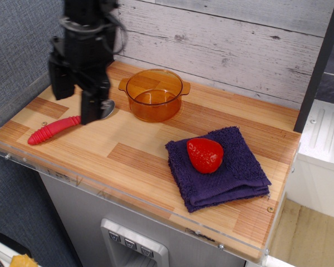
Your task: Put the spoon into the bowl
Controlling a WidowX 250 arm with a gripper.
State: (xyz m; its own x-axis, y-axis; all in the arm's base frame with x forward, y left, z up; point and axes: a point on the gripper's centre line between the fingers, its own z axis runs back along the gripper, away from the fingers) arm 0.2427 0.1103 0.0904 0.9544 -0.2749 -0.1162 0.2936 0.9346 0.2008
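The spoon lies flat at the table's left front, its red ribbed handle pointing front-left. Its silver head is mostly hidden behind my gripper's right finger. The amber glass bowl stands empty at the back middle, to the right of the spoon. My black gripper is open and empty, with its two fingers wide apart, hovering above the spoon's head end. It is to the left of the bowl and apart from it.
A folded purple cloth lies at the right front with a red strawberry on it. A grey wall stands at the left and a white plank wall at the back. The wooden tabletop ends at a clear front lip.
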